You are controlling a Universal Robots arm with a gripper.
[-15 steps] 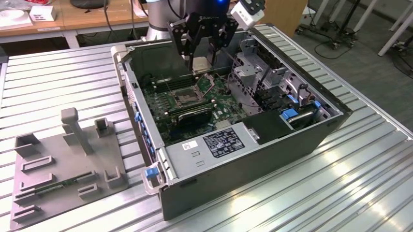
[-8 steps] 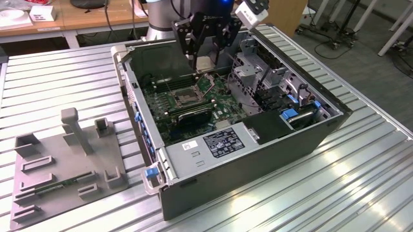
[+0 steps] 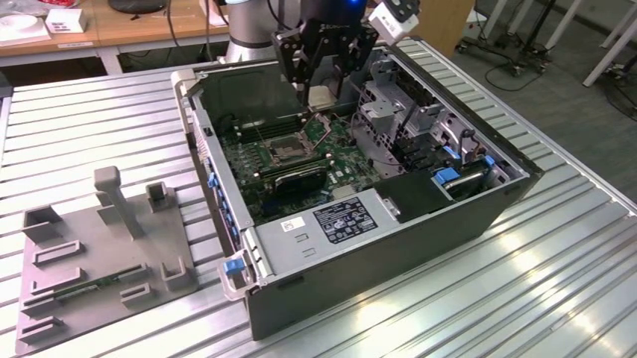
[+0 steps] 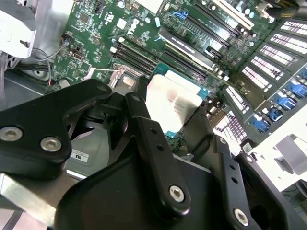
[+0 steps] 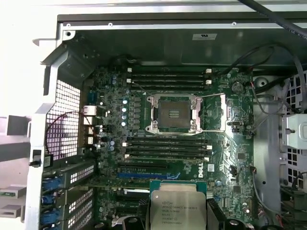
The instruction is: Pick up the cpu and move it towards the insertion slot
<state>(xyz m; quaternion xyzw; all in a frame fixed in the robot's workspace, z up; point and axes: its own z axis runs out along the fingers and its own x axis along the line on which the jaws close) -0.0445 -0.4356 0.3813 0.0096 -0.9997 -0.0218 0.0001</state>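
My gripper (image 3: 321, 93) hangs over the open computer case (image 3: 418, 246) and is shut on the cpu (image 3: 321, 98), a thin square chip with a silvery top. In both wrist views the black fingers (image 4: 144, 129) clamp the cpu (image 4: 175, 103) by two opposite edges. The insertion slot (image 5: 173, 113), a dark square socket in a shiny metal frame, lies uncovered on the green motherboard (image 5: 230, 163), some way below and ahead of the held cpu (image 5: 177, 211). In the exterior view the insertion slot (image 3: 289, 147) sits lower and slightly toward the view's left of the gripper.
Memory slots (image 5: 168, 146) flank the socket on both sides. A metal drive cage (image 3: 398, 119) and cables stand at the exterior view's right of the board. A grey fixture tray (image 3: 70, 298) holding a green strip (image 3: 85, 287) rests on the ribbed metal table (image 3: 557, 283).
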